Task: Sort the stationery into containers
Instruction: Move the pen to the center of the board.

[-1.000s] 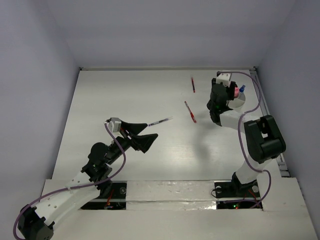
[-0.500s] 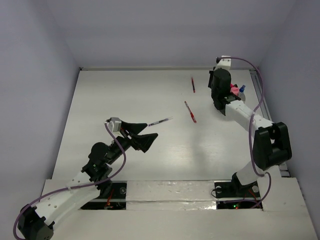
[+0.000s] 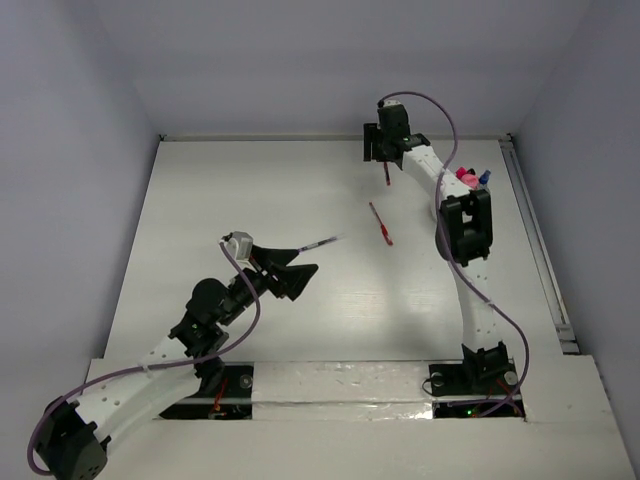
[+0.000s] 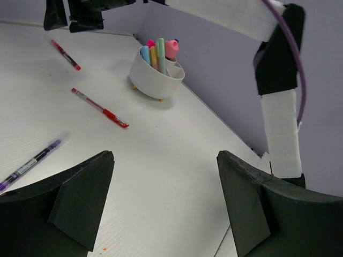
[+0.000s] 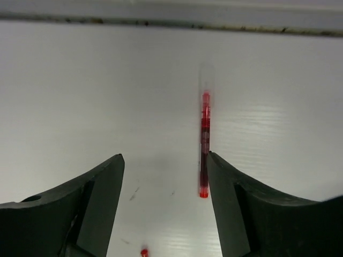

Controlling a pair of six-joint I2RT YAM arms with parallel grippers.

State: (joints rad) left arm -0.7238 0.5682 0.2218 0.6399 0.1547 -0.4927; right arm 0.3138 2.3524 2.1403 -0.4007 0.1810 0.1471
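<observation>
One red pen lies beneath the right hand.

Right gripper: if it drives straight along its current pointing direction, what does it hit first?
Most likely the far red pen, lying lengthwise in the open gap of the right gripper, off to one side, on the white table. How far above it the gripper is, unclear.

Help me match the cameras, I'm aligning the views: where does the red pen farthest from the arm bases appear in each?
Top external: far red pen right of upper middle, just below the right gripper.
Left wrist: far red pen upper left, under the right gripper.
Right wrist: far red pen right of centre, inside the right gripper.
Shared landmark: the right gripper.
</observation>
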